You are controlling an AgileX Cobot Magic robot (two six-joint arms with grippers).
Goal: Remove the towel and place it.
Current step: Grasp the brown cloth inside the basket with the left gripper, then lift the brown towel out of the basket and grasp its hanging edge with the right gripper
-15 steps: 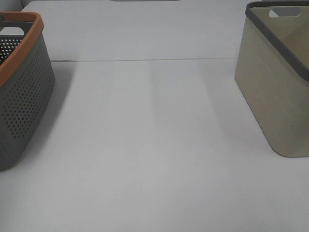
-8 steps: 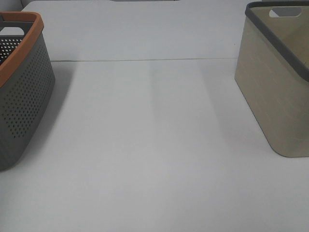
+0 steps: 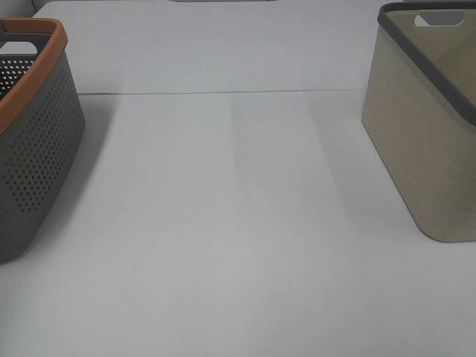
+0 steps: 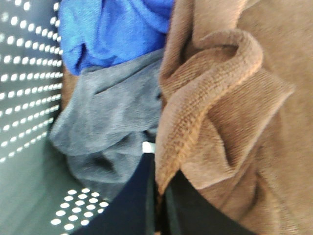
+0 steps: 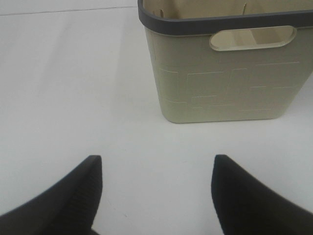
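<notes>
Nothing has shifted; left fingers pinch the towel edge, right fingers gape empty above table.

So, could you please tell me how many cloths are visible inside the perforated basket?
3: a blue cloth, a grey cloth next to it, and the brown towel beside both. Others may be hidden underneath.
</notes>
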